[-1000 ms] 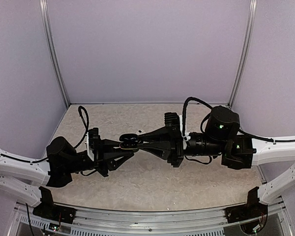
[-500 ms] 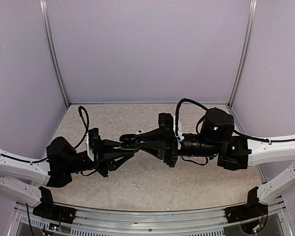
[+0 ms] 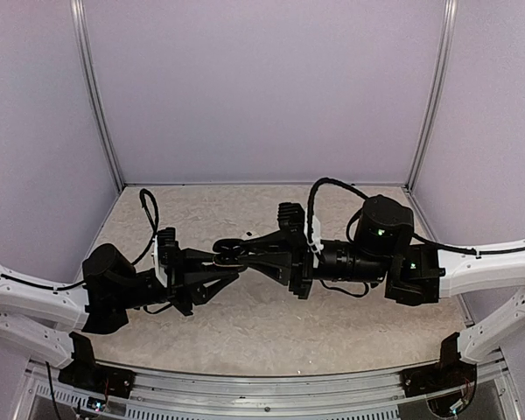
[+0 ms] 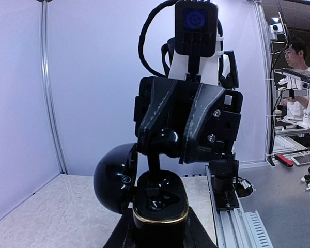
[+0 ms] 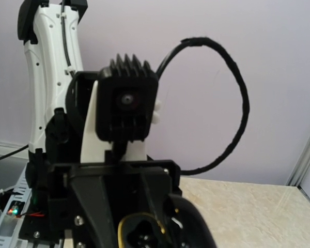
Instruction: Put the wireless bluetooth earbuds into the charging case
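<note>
The black charging case [image 4: 160, 206], gold-rimmed, is held upright between my left gripper's fingers [image 4: 118, 238], its lid [image 4: 112, 178] hinged open to the left. My left gripper [image 3: 225, 259] is shut on it above the table's middle. My right gripper [image 4: 164, 140] faces it from above and is shut on a glossy black earbud [image 4: 163, 142], whose stem [image 4: 154, 164] reaches down to the case's opening. In the top view the right gripper [image 3: 238, 249] meets the case [image 3: 229, 253]. The right wrist view shows the case's gold rim [image 5: 125, 221] and lid [image 5: 194, 222]; the earbud is hidden there. No other earbuds show on the table.
The marbled tabletop [image 3: 245, 324] lies below both arms, with purple walls [image 3: 262, 87] on three sides. An aluminium rail [image 4: 232, 222] runs along the near edge. The left wrist camera housing [image 5: 126, 106] fills the middle of the right wrist view.
My right arm has moved left toward the left gripper, bringing the earbud closer onto the open case. The left arm and the case have stayed still.
</note>
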### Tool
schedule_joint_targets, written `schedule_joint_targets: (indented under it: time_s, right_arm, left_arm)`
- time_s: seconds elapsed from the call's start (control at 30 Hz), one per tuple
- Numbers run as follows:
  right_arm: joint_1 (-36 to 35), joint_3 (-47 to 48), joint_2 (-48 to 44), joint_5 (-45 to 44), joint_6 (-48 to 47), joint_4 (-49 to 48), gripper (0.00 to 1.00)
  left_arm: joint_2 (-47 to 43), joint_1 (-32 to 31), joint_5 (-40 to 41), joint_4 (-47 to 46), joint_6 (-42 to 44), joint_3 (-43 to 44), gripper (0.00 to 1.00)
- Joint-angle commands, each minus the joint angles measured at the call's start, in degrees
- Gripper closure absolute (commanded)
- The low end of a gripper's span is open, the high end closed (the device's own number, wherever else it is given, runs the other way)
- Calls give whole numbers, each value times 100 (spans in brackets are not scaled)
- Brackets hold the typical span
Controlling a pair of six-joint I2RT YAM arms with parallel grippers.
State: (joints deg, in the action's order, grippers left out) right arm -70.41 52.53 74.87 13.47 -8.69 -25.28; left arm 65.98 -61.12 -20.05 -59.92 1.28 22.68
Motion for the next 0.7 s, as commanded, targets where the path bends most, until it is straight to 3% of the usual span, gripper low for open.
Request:
schedule_joint_targets:
  time_s: [0.0,0.27,0.67]
  right_arm:
    - [-23,-94,61,-289,119,-57,82]
    - [9,-112,106,-448,289,27,76]
    - [41,14,219,-480,432,123,75]
  left_arm:
    - [-144,-55,-26,-195,-28,142,100]
    - [-203,-49,15,-195,-15,126,100]
    - [-147,-57,-33,-195,-22,132,100]
